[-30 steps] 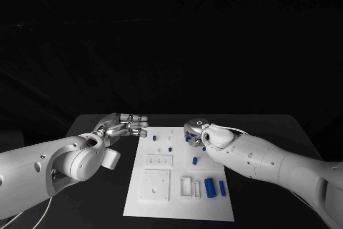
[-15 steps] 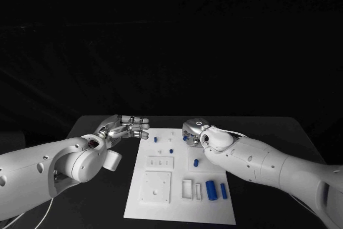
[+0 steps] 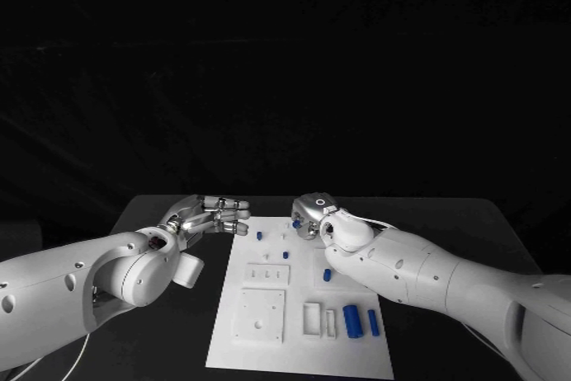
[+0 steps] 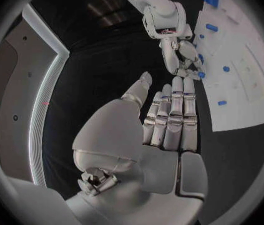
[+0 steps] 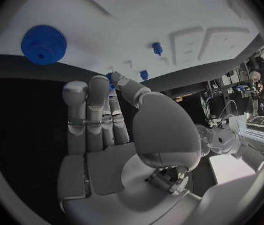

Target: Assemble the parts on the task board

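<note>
Right wrist view shows a small, stiff blue gear [image 5: 44, 44], probably light, best pinched by its toothed rim, near the empty, curled-fingered right hand [image 5: 101, 135].

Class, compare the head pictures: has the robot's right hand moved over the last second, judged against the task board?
Yes. The right hand has moved toward the far edge of the task board and a little toward the left hand.
</note>
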Available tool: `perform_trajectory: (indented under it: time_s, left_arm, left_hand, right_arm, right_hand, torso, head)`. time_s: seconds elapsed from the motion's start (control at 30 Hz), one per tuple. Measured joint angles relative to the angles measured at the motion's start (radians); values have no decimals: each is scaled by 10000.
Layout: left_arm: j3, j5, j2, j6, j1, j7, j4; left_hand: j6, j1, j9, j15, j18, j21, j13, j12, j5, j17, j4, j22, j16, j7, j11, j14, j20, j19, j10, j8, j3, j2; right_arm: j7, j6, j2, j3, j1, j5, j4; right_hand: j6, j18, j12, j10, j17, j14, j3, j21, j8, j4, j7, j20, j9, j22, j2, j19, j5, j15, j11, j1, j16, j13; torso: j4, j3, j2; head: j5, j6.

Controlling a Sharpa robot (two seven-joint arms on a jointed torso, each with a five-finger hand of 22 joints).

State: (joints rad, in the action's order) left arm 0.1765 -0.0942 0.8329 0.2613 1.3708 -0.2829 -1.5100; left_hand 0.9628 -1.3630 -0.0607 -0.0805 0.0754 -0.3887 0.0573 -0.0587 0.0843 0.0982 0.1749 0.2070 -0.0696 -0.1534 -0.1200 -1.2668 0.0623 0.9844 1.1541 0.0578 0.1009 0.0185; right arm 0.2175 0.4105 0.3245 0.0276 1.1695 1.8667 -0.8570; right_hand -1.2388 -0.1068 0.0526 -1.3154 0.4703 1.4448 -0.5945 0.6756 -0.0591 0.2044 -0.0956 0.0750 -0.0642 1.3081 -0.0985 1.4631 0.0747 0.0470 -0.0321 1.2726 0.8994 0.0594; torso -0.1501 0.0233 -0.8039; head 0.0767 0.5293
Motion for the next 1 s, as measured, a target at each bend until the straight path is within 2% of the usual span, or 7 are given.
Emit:
perform_trajectory:
  time_s: [0.27, 0.53, 1.0]
  left_arm:
    - [-2, -13, -61, -5, 78, 16, 3]
    - [-3, -32, -100, -6, 205, 23, -33]
    - [1, -90, -135, -5, 368, 43, -167]
  left_hand:
    - [0, 0, 0, 0, 0, 0, 0, 0, 0, -1, 0, 1, 0, 0, 0, 0, 0, 0, 0, 0, 0, 0]
    - [0, 0, 0, 0, 0, 0, 0, 0, 0, -2, 29, 1, 0, 0, 0, 0, 0, 0, 0, 0, 29, 0]
    - [0, 0, 1, 0, -1, -72, 0, 0, 0, -3, 29, 2, 0, 0, 0, 0, 0, 0, 0, 0, 29, 0]
  right_arm:
    - [151, 219, -319, 79, 25, 42, 383]
    - [178, 292, -483, 130, 40, 68, 615]
    - [185, 326, -712, 137, 41, 88, 978]
  right_hand:
    - [1, 1, 0, 1, 9, 1, 12, -113, -2, 12, 3, -1, 0, -1, -1, 0, 0, -1, -1, 1, 0, 0]
    - [3, 3, 0, 1, 8, -33, 13, -230, -2, 13, 5, -1, 0, -2, -8, 0, 0, 33, -1, 8, -1, -1]
    - [4, 4, 0, 2, 7, -33, 27, -230, -18, 27, 7, -3, -1, -4, -45, -1, -2, 33, -2, 44, -1, -2]
  torso:
    - [-7, -8, -57]
    - [-85, -43, -143]
    - [-206, -63, -305]
  head:
    - [21, -86]
    - [39, -151]
    - [100, -217]
